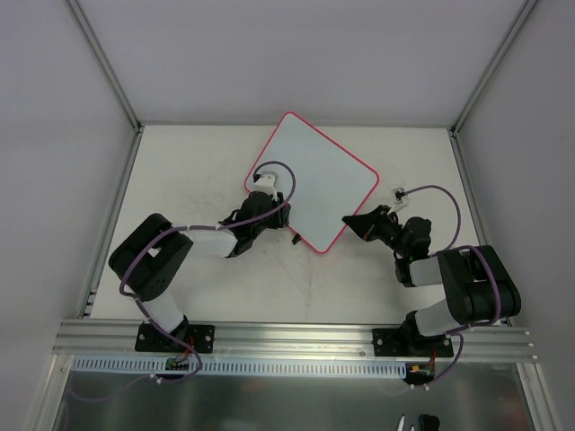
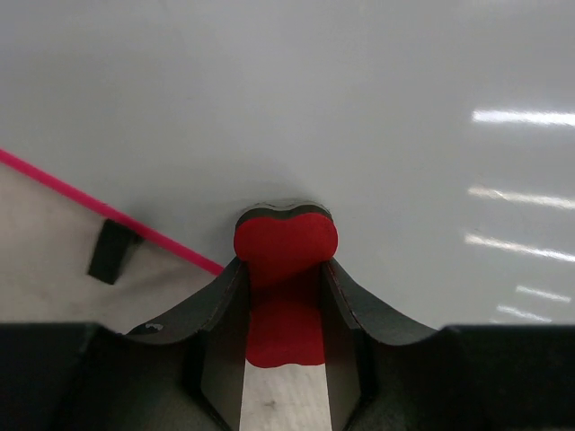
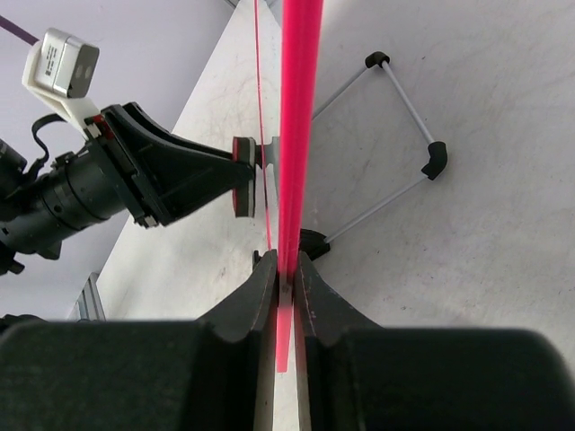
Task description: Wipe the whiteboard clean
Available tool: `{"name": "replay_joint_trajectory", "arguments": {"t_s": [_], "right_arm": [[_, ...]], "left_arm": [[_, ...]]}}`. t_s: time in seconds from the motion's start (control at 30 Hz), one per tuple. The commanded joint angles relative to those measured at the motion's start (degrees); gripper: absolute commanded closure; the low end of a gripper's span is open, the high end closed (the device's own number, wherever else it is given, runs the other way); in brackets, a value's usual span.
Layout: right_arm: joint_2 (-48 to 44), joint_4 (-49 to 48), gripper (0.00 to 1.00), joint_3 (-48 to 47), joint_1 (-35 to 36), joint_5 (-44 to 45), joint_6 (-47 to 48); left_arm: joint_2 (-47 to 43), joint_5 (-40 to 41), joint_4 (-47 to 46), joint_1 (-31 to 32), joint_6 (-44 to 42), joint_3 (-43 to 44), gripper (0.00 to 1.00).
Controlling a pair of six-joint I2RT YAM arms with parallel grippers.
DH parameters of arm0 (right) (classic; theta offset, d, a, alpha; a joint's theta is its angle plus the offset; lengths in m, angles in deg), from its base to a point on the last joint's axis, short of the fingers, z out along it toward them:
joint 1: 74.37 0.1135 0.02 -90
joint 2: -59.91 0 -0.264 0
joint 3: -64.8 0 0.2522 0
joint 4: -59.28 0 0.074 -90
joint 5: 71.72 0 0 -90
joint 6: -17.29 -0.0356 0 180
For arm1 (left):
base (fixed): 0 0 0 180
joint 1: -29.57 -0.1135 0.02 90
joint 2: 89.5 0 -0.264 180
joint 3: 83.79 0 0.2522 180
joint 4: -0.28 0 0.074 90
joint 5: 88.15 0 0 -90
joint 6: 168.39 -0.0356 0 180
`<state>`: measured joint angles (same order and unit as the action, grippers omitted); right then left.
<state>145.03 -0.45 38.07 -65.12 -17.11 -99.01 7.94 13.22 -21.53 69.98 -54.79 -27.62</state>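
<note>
You have: L gripper [image 2: 284,274] clamped on red eraser [image 2: 286,241]; eraser pressed to board [image 2: 377,117] | R gripper [image 3: 286,269] pinched tight on board's pink rim

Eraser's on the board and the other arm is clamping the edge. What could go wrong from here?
1. The right gripper has its jaws on just the thin pink rim of the whiteboard; wiping pressure might slip it free or shift the board.
2. The left gripper holds the red eraser close to the board's edge, so a stroke could run off onto the table.
</note>
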Motion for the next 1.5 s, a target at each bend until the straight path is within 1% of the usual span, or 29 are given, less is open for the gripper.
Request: {"name": "replay_joint_trajectory", "arguments": {"t_s": [0.0, 0.1, 0.13, 0.2, 0.3, 0.43, 0.53, 0.63, 0.67, 0.77, 0.87, 0.9, 0.97, 1.0, 1.07, 1.13, 1.23, 1.33, 1.43, 1.47], "right_arm": [[-0.22, -14.13, 1.00, -1.71, 1.03, -2.48, 2.57], [-0.13, -14.13, 1.00, -1.71, 1.03, -2.40, 2.57], [-0.13, -14.13, 1.00, -1.71, 1.03, -2.31, 2.66], [-0.31, -14.13, 1.00, -1.62, 0.94, -2.31, 2.66], [-0.48, -14.05, 0.99, -1.44, 1.03, -2.13, 2.66], [-0.83, -14.05, 0.97, -1.09, 1.03, -1.78, 2.93], [-0.66, -14.13, 0.98, -1.18, 0.94, -1.78, 2.66], [-0.83, -14.13, 0.98, -1.18, 1.03, -1.87, 2.75], [-0.92, -14.13, 0.99, -1.18, 1.03, -1.96, 2.75], [-1.27, -14.05, 0.99, -1.00, 1.03, -1.78, 2.93], [-1.10, -14.13, 0.99, -1.18, 0.94, -1.78, 2.75], [-1.10, -14.13, 0.99, -1.18, 1.03, -1.78, 2.75], [-1.01, -14.13, 0.99, -1.09, 1.03, -1.78, 2.75], [-1.01, -14.13, 0.99, -1.09, 1.03, -1.78, 2.84], [-1.01, -14.13, 0.99, -1.09, 1.03, -1.69, 2.75], [-1.01, -14.13, 0.98, -1.09, 1.03, -1.61, 2.75], [-0.92, -14.13, 0.97, -1.18, 0.94, -1.52, 2.66], [-1.10, -14.13, 0.97, -1.18, 0.94, -1.60, 2.66], [-1.19, -14.13, 0.89, -1.09, 0.94, -1.60, 2.75], [-1.27, -14.13, 0.79, -1.09, 0.94, -1.52, 2.75]], "left_arm": [[-6.03, -0.30, 6.12, -1.99, -2.06, 2.06, 0.82], [-11.65, 1.63, 12.53, -1.99, -2.59, 0.75, 0.82], [-14.80, 2.24, 15.94, -2.08, -1.89, 0.13, 0.82], [-17.89, 3.38, 18.86, -2.43, -1.01, -2.67, 0.82], [-25.26, 3.48, 23.61, -3.13, 2.76, -7.67, 0.81], [-29.93, 2.95, 30.46, -4.10, 6.28, -11.99, 0.80], [-31.18, 1.64, 32.49, -6.29, 8.04, -14.90, 0.79], [-29.95, -2.57, 33.55, -9.28, 8.66, -15.78, 0.79], [-29.51, -5.02, 33.72, -11.20, 8.75, -15.87, 0.79], [-27.58, -8.12, 34.69, -13.33, 9.19, -15.35, 0.79], [-25.82, -9.18, 35.31, -14.21, 9.19, -14.03, 0.71], [-25.47, -9.01, 35.31, -14.21, 9.19, -13.68, 0.66], [-25.03, -8.74, 35.31, -14.21, 9.19, -13.59, 0.61], [-25.11, -8.57, 35.31, -14.21, 9.28, -13.59, 0.52], [-25.64, -8.30, 35.31, -14.12, 9.19, -13.59, 0.40], [-26.52, -8.04, 36.80, -14.21, 9.01, -13.67, 0.32], [-27.83, -7.42, 37.06, -14.21, 9.19, -14.11, 0.28], [-28.54, -6.98, 37.15, -14.21, 9.45, -14.38, 0.27], [-29.24, -6.81, 37.15, -14.21, 9.54, -14.73, 0.26], [-29.59, -6.63, 37.15, -14.21, 9.71, -14.90, 0.26]]}}
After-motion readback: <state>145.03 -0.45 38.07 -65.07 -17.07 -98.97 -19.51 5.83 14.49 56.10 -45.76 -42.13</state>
